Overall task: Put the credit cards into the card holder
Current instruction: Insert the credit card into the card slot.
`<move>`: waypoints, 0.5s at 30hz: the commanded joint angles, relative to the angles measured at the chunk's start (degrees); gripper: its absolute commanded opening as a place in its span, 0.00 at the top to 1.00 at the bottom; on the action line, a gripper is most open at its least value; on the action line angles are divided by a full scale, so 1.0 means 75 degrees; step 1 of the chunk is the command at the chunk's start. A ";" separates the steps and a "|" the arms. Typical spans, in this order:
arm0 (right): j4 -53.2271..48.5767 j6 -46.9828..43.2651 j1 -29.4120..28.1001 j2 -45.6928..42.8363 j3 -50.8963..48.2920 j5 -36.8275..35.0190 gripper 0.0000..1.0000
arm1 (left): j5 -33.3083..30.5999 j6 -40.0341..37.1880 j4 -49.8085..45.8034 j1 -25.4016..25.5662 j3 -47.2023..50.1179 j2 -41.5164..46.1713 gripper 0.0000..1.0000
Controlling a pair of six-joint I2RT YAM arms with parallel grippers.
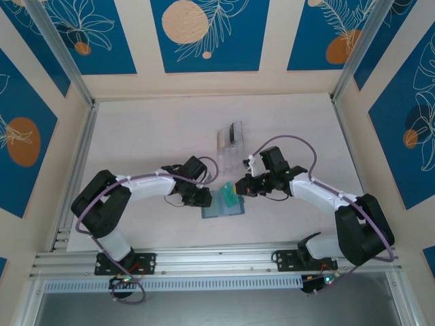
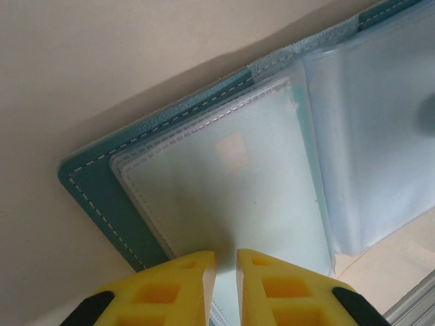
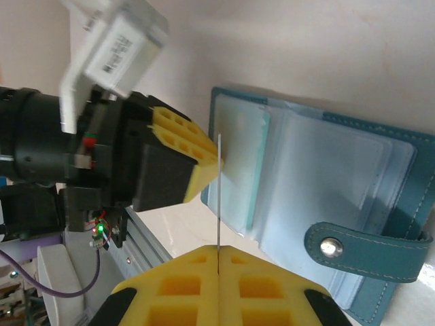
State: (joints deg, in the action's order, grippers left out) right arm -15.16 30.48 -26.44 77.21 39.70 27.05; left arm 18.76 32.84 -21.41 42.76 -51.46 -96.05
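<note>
The card holder (image 1: 219,207) lies open on the table between the two arms, its pale see-through pockets (image 2: 224,183) facing up inside the slate-teal cover (image 3: 408,224). A card with a teal edge (image 3: 253,170) sits inside a pocket. My left gripper (image 2: 226,258) is over the near left pocket page, jaws narrowly apart, nothing visible between them. In the top view it (image 1: 206,197) is at the wallet's left edge. My right gripper (image 3: 219,252) is shut on a credit card (image 3: 219,197), seen edge-on as a thin line, held above the wallet's right pockets. From above that card (image 1: 230,195) looks teal.
A clear acrylic slotted rack (image 1: 231,139) stands behind the wallet. The wallet's snap strap (image 3: 367,251) lies folded in across the right pocket page. An aluminium rail (image 1: 217,261) runs along the near table edge. The left gripper's finger (image 3: 194,146) is close beside the held card.
</note>
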 commanded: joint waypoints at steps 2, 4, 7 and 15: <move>0.0656 0.0209 -0.0108 0.0354 -0.0275 0.0510 1.00 | -0.0378 0.0094 -0.0375 -0.0028 0.0322 -0.0046 0.82; 0.0808 0.0254 -0.0154 0.0562 -0.0324 0.0568 1.00 | -0.0370 0.0099 -0.0362 -0.0030 0.0334 -0.0050 0.82; 0.1016 0.0275 -0.0207 0.0835 -0.0370 0.0656 1.00 | -0.0346 0.0110 -0.0334 -0.0030 0.0334 -0.0058 0.82; 0.1004 0.0169 -0.0237 0.1201 -0.0374 0.0449 1.00 | -0.0302 0.0101 -0.0305 -0.0047 0.0358 -0.0047 0.82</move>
State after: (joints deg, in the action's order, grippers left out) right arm -8.12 31.79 -27.81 85.73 37.56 29.39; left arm 18.76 33.04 -20.51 42.76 -50.87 -95.74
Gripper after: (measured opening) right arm 0.050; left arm 0.179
